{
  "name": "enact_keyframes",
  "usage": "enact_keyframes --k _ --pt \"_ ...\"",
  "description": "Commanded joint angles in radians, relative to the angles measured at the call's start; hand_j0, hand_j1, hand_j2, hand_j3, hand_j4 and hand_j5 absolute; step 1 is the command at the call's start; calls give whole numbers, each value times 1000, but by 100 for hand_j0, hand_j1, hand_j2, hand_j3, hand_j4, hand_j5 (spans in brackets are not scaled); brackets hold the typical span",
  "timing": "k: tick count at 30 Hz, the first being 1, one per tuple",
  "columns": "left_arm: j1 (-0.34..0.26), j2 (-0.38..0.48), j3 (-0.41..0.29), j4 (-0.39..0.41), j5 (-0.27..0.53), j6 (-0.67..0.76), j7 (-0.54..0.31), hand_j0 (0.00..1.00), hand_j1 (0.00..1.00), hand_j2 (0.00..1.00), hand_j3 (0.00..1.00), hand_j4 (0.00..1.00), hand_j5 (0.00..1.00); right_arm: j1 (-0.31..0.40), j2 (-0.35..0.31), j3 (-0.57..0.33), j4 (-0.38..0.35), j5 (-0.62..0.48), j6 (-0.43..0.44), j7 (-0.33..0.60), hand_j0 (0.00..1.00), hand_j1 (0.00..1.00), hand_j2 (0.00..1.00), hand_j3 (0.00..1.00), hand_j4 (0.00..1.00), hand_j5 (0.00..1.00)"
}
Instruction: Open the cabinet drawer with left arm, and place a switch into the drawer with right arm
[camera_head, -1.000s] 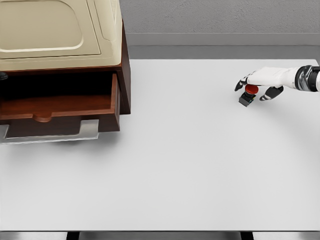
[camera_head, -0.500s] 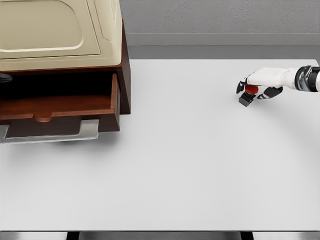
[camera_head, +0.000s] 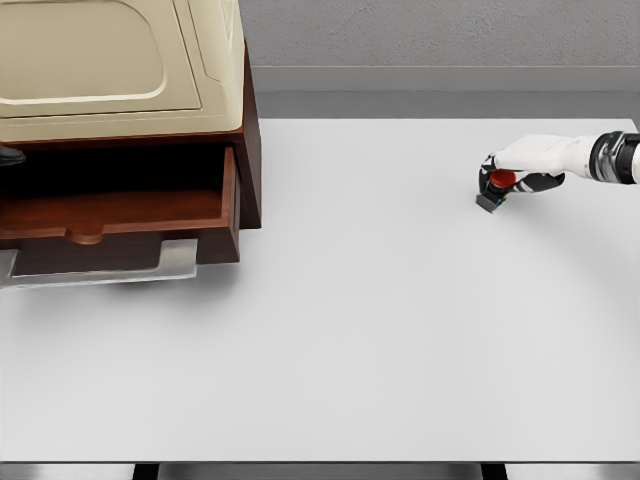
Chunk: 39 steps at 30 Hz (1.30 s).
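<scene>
I see the switch (camera_head: 497, 188) tucked under my right hand (camera_head: 522, 168) — fingers curled around it, gripping — arm reaching in level from the right over the table (camera_head: 380, 300).

Dark polished wood drawer (camera_head: 120, 212), matt white table (camera_head: 400, 320).

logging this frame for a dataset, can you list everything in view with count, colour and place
cabinet: one, dark brown with a cream top, far left of the table
drawer: one, brown, pulled out of the cabinet, nothing seen inside
switch: one, black base with a red button, far right of the table
table: one, white, fills most of the view
right hand: one, white with dark fingers, curled around the switch
left hand: mostly out of view at the left edge
</scene>
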Motion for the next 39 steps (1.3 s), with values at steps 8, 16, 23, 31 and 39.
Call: enact_keyframes --k 8,16,23,31,39 --pt "0 -4 0 0 8 3 0 100 100 100 100 100 100 -2 2 -6 -2 -53 2 1 15 15 15 15 15 15" --pt "0 -6 0 0 -1 3 0 100 100 100 100 100 100 -12 34 -38 -22 -110 2 1 11 11 11 11 11 11" --pt "0 -6 0 0 -2 3 0 100 100 100 100 100 100 -69 155 -75 -26 -108 2 1 11 11 11 11 11 11" --pt "0 -6 0 0 -4 3 0 100 100 100 100 100 100 -81 173 -67 -267 -111 2 1 14 14 14 14 14 14" --pt "0 -6 0 0 -7 4 0 100 100 100 100 100 100 -101 202 22 -405 -113 2 1 14 14 14 14 14 14"
